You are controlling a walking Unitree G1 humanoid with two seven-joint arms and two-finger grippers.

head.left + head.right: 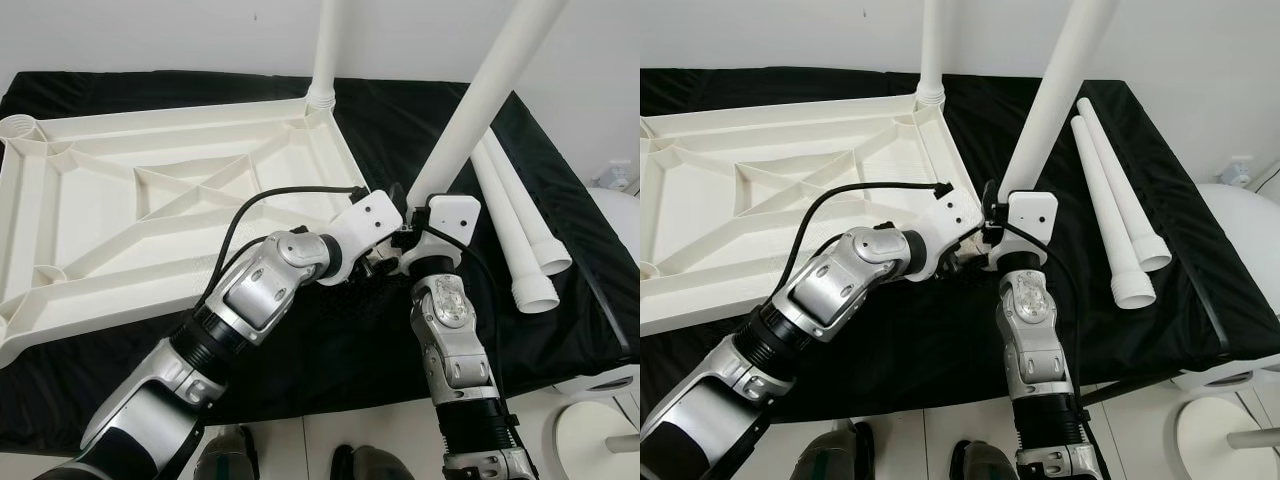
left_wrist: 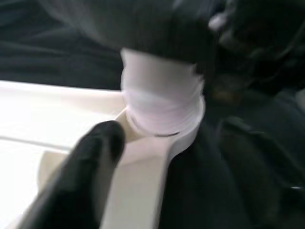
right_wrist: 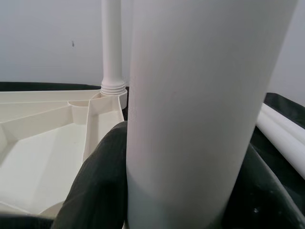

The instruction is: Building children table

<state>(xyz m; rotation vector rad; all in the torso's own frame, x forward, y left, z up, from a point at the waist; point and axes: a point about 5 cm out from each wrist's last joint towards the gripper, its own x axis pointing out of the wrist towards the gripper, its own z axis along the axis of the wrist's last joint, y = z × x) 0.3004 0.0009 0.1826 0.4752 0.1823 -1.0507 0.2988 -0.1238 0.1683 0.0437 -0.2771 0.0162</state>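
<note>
item: table leg (image 1: 480, 100), clamped in right gripper (image 3: 181, 200), base at corner socket (image 2: 164, 121) of upturned tabletop (image 1: 150, 200); left gripper (image 2: 90, 162) alongside, fingers' state cannot be told. step: seating second leg. next: likely twisting it home.

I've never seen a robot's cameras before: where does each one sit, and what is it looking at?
Eye views: on the head, looking down at the tabletop on black cloth; both arms show.
Left wrist view: on the left arm, facing the corner socket; two fingers show.
Right wrist view: on the right arm, facing the held leg.
Shared: held leg, tabletop.
</note>
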